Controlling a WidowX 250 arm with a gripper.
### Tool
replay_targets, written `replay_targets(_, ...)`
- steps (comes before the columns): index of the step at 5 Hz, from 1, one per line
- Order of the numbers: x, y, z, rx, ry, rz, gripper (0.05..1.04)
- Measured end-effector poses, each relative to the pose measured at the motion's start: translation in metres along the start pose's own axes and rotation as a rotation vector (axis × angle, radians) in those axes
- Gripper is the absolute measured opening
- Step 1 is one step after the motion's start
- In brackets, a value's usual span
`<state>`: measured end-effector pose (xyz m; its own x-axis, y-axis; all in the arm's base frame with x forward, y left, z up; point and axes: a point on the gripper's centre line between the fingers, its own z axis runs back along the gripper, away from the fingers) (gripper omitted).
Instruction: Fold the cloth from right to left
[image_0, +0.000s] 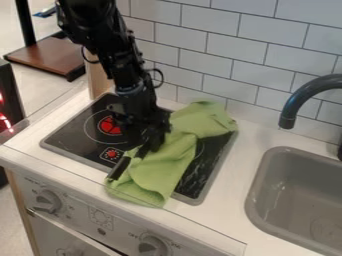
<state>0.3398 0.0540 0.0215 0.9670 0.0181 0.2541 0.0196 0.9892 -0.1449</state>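
Cloth (163, 167) found bunched and creased across the right part of the black cooktop (70, 132), running aslant from the rear right corner to the front edge, where its near end overhangs onto the white surface (217, 210). Sink (257, 180) stands well apart to the right.

End effector (128, 164) is low at the cloth's left side. Whether it is spread, pressed together or pinching fabric cannot be told.

Assessment: the step in hand appears to be setting the folded side down toward the left. The fold looks partial; the rear right portion is rumpled and out to the right.

Recommended practice: confirm the hem lies flat before letting go; release low, then lift straight up so that no fabric is dragged. Should a further pass be needed, take the rear right corner, raise it just clear of the layer beneath and carry it left in a shallow arc. Risk noted: a low sideways pull would shift the whole cloth and deepen the creases.
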Motion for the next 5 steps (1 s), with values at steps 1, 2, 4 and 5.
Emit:
replay_targets(1, 0.006, 0.001, 0.016, 0.005, -0.045, -0.005, 1.024)
replay_targets(2, 0.007, -0.004, 0.028, -0.005, -0.064, -0.012, 1.006)
replay_targets(4, 0.009, 0.000, 0.069, 0.012, -0.158, -0.006, 0.999)
replay_targets(5, 0.010, -0.004, 0.079, 0.012, -0.178, -0.035, 0.999)
